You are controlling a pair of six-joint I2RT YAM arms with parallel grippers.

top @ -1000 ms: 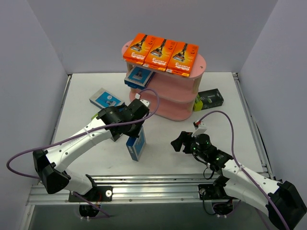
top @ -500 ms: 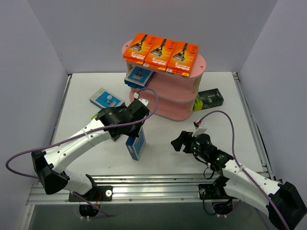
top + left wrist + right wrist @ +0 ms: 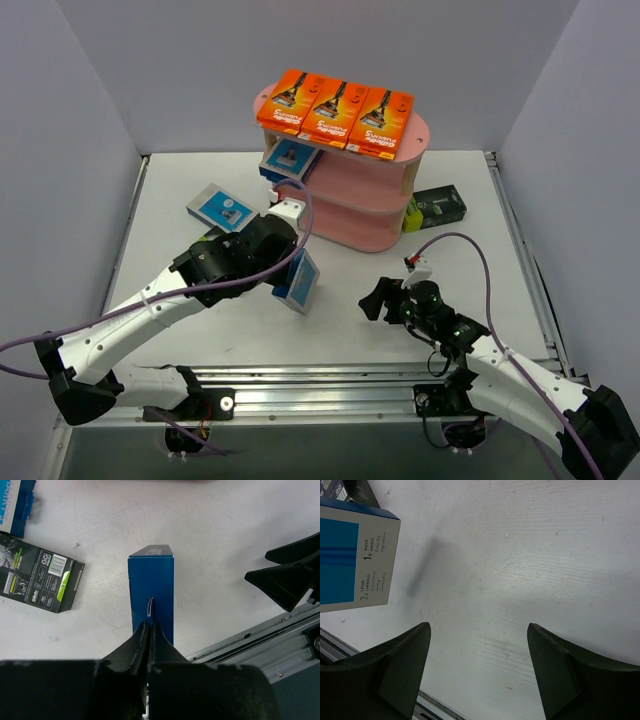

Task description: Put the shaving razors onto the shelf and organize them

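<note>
The blue-and-white razor pack (image 3: 300, 283) hangs tilted over the table (image 3: 470, 270), in front of the shelf (image 3: 362, 236) and well short of it. The left gripper (image 3: 287, 262) pinches it, jaws almost together on the pack's thin upper edge. That hold likely keeps the broad faces free so the pack can slide onto a board. I cannot tell whether its lower corner touches the table. A matching blue pack (image 3: 290, 160) sits on the middle tier, probably this one's destination. Three orange packs (image 3: 335, 110) fill the top board, grouped by kind. Another blue pack (image 3: 222, 207) lies on the table to the left, and a black-and-lime pack (image 3: 435, 207) lies just beside the shelf's right end. The right gripper (image 3: 378, 298) hovers nearby, jaws apart and empty.
</note>
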